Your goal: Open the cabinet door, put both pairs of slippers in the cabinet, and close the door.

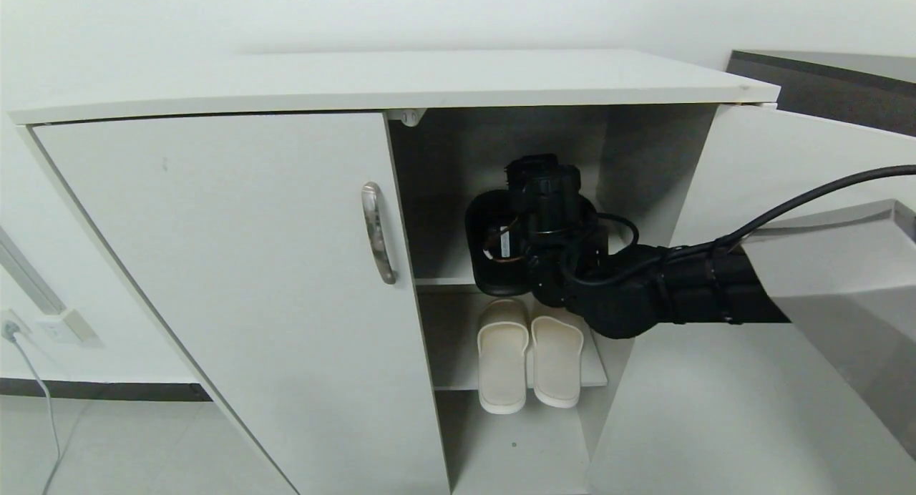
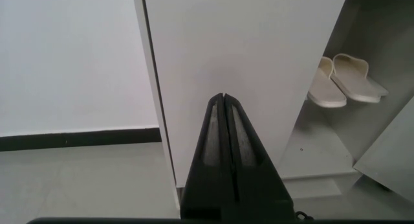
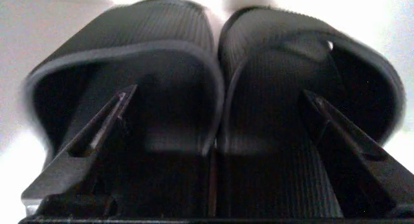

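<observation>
Right gripper (image 3: 220, 91) is open around black slippers (image 3: 162, 68) at upper shelf inside cabinet (image 1: 429, 76). White slippers (image 1: 529, 359) on shelf below. Left gripper (image 2: 223, 101) pressed together, facing closed left door (image 2: 246, 49).

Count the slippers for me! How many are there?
4. Two white slippers lie side by side on the lower shelf. Two black slippers are between the open fingers of the right gripper, at the shelf above.
</observation>
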Controlling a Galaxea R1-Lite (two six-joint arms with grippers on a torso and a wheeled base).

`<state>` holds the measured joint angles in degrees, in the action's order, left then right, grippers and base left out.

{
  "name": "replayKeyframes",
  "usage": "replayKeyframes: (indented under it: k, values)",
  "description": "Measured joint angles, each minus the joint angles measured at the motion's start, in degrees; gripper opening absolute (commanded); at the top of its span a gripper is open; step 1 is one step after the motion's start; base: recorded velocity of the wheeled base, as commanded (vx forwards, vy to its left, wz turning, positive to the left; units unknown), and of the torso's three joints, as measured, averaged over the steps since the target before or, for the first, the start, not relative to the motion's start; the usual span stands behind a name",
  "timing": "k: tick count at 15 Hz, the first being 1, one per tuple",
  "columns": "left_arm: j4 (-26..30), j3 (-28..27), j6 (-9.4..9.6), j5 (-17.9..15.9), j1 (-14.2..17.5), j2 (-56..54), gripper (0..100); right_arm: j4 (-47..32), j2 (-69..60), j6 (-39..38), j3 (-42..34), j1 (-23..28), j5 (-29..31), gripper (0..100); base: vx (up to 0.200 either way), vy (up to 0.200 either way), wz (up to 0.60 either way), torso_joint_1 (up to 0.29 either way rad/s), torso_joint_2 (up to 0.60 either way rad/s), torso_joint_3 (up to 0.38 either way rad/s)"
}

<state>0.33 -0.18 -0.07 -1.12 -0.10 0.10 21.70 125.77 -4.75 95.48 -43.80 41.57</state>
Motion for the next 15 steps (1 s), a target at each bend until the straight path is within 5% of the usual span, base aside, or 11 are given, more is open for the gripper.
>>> replayKeyframes:
  k: [15]
  values:
    - [0.0, 0.0, 0.18, -0.1, 0.0, 0.0, 0, 18.8, -23.7, -0.8, -40.4, -9.6, -3.1, 100, 0.000, 0.000, 0.00, 0.000, 0.00, 0.000]
